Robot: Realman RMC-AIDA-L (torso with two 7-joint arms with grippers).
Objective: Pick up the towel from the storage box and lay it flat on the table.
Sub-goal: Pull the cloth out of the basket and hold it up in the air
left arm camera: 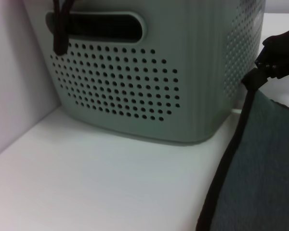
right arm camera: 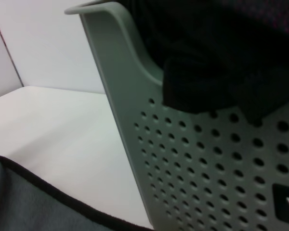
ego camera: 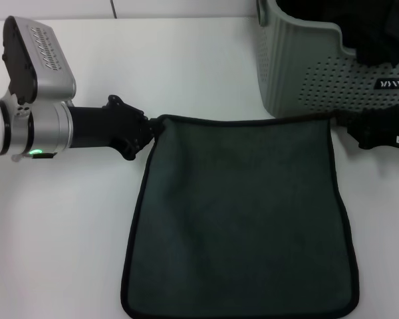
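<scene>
Towel is seen nearest the head camera, one only, spread dark grey-green face up on the bench, black piped edge all round. Its near part lies flat on the white surface; its far edge is stretched straight between the two end effectors. The yellow face is not shown.

Left end effector is clenched on the towel's far left corner, its black fingers pinched over the piping, with the silver arm reaching in from the left edge of the head view. Right end effector is clenched on the far right corner, just in front of the box wall; only its black tip is visible at the right edge. In the left wrist view the right end effector is seen farther off, gripping the towel's corner.

One box is counted, grey-green, at the far right of the bench, just beyond the towel's far right corner. Ribbed walls, a perforated dotted side and a small black label with white lettering are shown. A slot handle is cut in one end wall, above the dot holes, with a black strip hanging across its end.

Inside the box one black cloth is held, bunched, with a fold draped over the dipped rim and hanging down the dotted side. Further contents cannot be told.

Totals: one towel, one box, one black cloth, two end effectors.
</scene>
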